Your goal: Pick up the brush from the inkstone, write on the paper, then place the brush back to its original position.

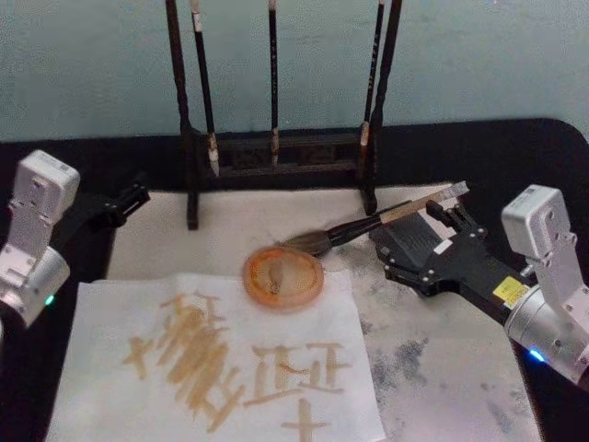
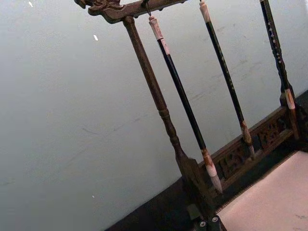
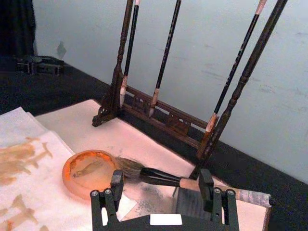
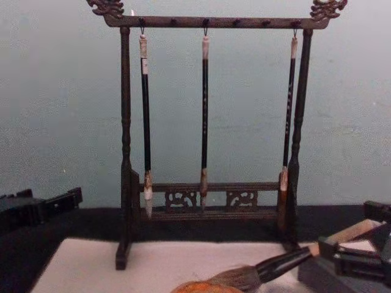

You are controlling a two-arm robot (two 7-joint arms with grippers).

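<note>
The brush lies slanted on the mat, its bushy tuft resting on the rim of the round orange inkstone and its white-wrapped end pointing back right. My right gripper is open and sits low at the handle. In the right wrist view the brush runs crosswise just past the two spread fingers, over a dark block. The paper, white with tan strokes, lies at the front left of the inkstone. My left gripper is parked at the far left, off the mat.
A dark wooden rack with three thin black-handled brushes hanging from it stands at the back of the cream mat. The mat's right part carries grey smudges. The black tabletop surrounds it.
</note>
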